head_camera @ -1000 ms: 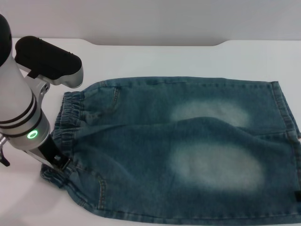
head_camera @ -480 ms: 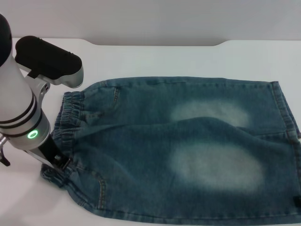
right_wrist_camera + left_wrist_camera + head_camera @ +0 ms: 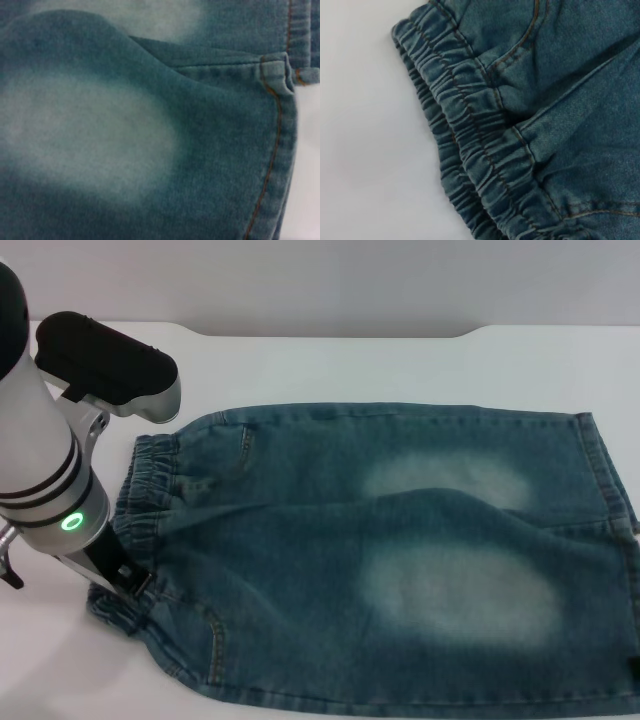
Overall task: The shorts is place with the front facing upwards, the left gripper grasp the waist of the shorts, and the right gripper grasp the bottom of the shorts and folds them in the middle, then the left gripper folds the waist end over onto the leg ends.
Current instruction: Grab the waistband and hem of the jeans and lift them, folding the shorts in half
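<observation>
- Shorts of blue denim with pale faded thigh patches lie flat on the white table, spread open, the legs side by side.
- Left gripper, a black claw on a white-and-silver arm, sits on the puckered elastic waistband; its opening cannot be told.
- Long axis runs left to right: waist left, stitched leg hems right.

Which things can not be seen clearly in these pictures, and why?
- Left hand: in the head view its own arm covers most of it, so the fingers at the waist end are hard to see; the left wrist view shows no fingers.
- Right hand: only a black sliver shows at the head view's right edge; the right wrist view shows only denim and the leg ends.
- The shorts: the near edge and right corner are cut off by the head view's frame.
</observation>
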### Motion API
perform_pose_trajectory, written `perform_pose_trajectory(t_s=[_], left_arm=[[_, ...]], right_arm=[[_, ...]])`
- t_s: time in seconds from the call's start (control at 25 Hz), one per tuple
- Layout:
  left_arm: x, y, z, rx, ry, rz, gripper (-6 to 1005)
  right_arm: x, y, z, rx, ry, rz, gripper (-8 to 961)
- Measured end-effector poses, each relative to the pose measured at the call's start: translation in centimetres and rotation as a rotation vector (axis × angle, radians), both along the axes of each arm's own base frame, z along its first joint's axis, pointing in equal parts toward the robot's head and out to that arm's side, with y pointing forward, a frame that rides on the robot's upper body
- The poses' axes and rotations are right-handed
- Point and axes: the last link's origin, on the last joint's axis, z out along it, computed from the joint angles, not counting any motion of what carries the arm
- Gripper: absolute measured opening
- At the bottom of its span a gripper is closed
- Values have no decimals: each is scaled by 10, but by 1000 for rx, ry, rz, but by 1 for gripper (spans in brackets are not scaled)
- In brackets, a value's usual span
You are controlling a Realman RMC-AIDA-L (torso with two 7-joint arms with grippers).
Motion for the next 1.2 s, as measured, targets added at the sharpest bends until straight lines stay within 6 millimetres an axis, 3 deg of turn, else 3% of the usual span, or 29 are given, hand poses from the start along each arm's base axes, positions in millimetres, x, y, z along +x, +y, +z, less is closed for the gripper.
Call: perform_pose_trajectory(t_s=[0.12,0.56,0.76,1.16,1.2], left_arm=[[0,0,0,-1,1,1,33],[-2,-2,0,-5,2,8,33],[-3,-2,0,-5,2,9,33],[-2,-2,1,-10,4,4,33],[-2,-2,1,-10,4,3,33]], right_arm=[[0,0,-2,-10,0,5,390],[2,0,-4,-25,1,2,161],[1,0,-5,-34,4,0,-2],[-3,5,-3,-25,6,12,54],[-3,5,-3,-25,6,12,98]])
